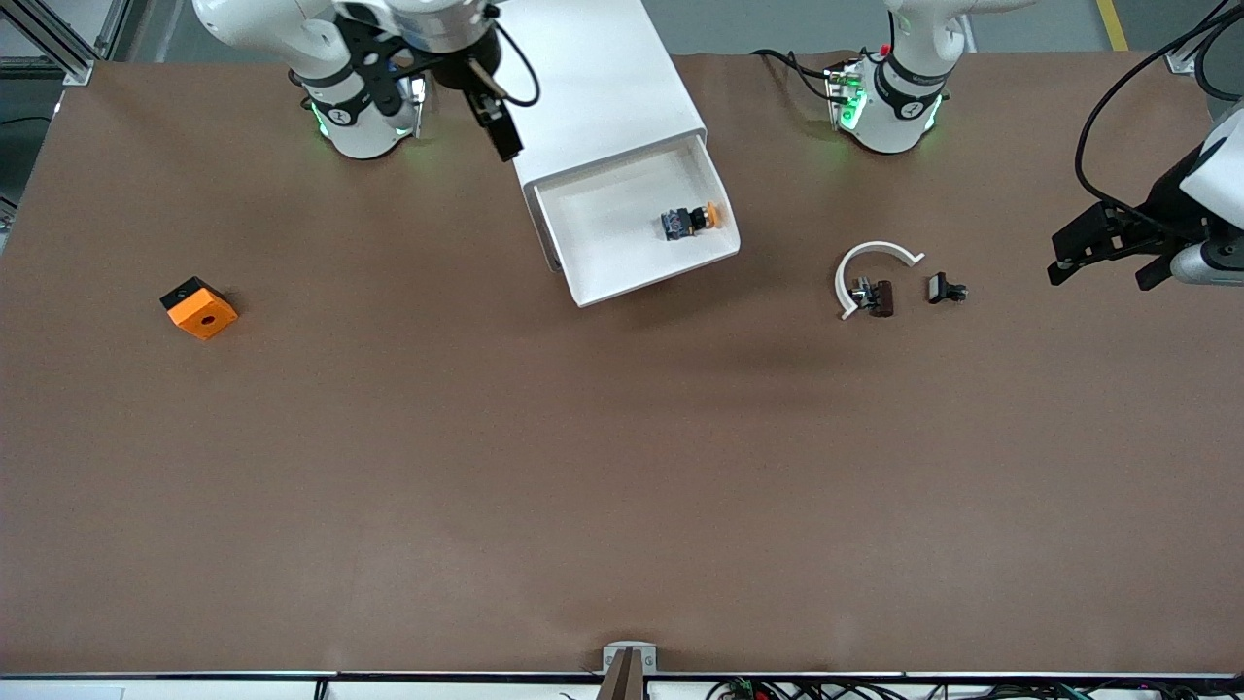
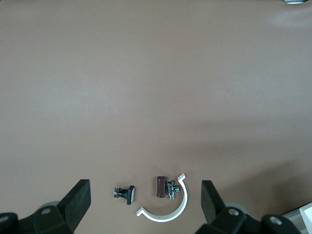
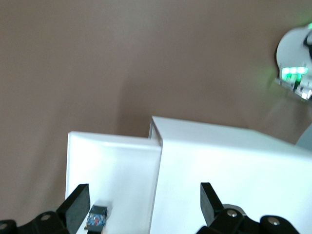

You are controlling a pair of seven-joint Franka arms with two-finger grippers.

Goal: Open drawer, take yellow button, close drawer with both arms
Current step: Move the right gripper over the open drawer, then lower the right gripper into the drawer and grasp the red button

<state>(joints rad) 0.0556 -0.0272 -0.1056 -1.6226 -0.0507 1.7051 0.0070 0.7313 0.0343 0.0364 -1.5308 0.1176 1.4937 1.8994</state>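
Top drawer (image 1: pixel 637 233) of the white cabinet (image 1: pixel 593 78) pulled fully out toward the front camera, its tray exposed; the button (image 1: pixel 692 220) lies on its side inside the tray, near the wall toward the left arm's end of the table, orange cap pointing toward that end. Right gripper (image 1: pixel 491 112) hangs in the air beside the cabinet, on the side toward the right arm's base, fingers spread apart and holding nothing; in the right wrist view the cabinet top (image 3: pixel 229 175) and the open drawer (image 3: pixel 112 185) lie below the camera, with the button (image 3: pixel 96 218) visible beside one fingertip (image 3: pixel 77 204). Left gripper (image 1: pixel 1108 255) hovers over the table's edge at the left arm's end, fingers apart and empty; its wrist view shows a white curved band (image 2: pixel 168 209) with a small dark part (image 2: pixel 164 187) inside its arc and a second small black part (image 2: pixel 125 193) just beside it. In the front view the band (image 1: pixel 870 267) and the two parts (image 1: pixel 909 292) rest on the brown table (image 1: pixel 622 467), between the drawer and the left gripper. An orange cube (image 1: pixel 200 308) with a round hole sits well apart, toward the right arm's end
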